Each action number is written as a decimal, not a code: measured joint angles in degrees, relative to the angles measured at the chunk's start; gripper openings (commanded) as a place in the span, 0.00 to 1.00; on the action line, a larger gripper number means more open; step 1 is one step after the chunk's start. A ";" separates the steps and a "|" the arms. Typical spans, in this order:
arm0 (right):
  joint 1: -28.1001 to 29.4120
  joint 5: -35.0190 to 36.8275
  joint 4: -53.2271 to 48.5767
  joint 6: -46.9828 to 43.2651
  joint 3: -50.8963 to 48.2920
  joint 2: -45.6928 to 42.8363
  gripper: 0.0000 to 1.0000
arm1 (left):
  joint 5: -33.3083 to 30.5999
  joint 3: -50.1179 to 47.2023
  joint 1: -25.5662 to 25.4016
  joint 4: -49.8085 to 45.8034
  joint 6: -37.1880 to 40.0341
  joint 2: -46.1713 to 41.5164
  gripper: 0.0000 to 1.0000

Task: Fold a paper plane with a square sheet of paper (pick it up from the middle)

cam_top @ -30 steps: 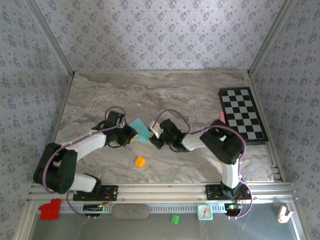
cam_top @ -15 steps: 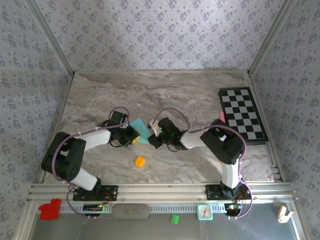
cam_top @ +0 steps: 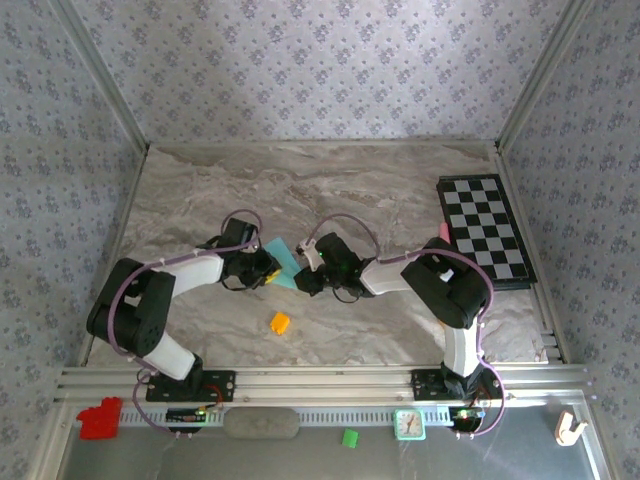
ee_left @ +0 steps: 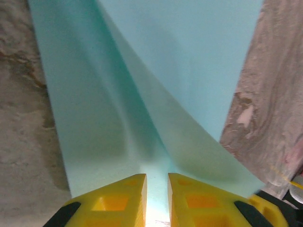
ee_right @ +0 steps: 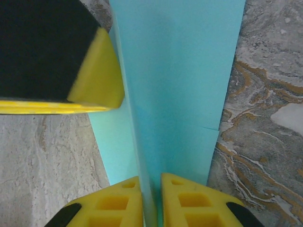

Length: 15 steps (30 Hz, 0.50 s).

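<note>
Paper (cam_top: 284, 260), teal, plain, creased, sits mid-table (cam_top: 380, 190) between left gripper (cam_top: 266, 272) and right gripper (cam_top: 303, 278). Left: yellow fingers (ee_left: 118, 201) nearly together, slightly open over one edge of the sheet. Right: fingers (ee_right: 189, 201) straddle the raised crease with a slim gap; cannot tell whether pinching. Orange cube (cam_top: 279, 322) lies apart, nearer the bases. Checkered board (cam_top: 485, 230) at right edge.

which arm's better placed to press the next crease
Probably right: the right gripper straddles the raised fold of the paper, in line with it. The left gripper is slightly open over the paper's edge, better as anchor.
</note>
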 measured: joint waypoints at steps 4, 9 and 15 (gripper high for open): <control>-0.15 -0.74 -0.81 0.22 0.42 -0.04 0.21 | 0.00 0.59 0.00 -1.16 0.02 1.05 0.19; -0.59 -2.08 -3.82 0.61 1.44 -0.39 0.22 | 0.04 1.68 0.00 -2.25 0.07 1.95 0.19; -0.79 -2.71 -6.27 1.70 1.97 -0.92 0.24 | 0.24 2.12 -0.02 -2.75 0.48 2.21 0.19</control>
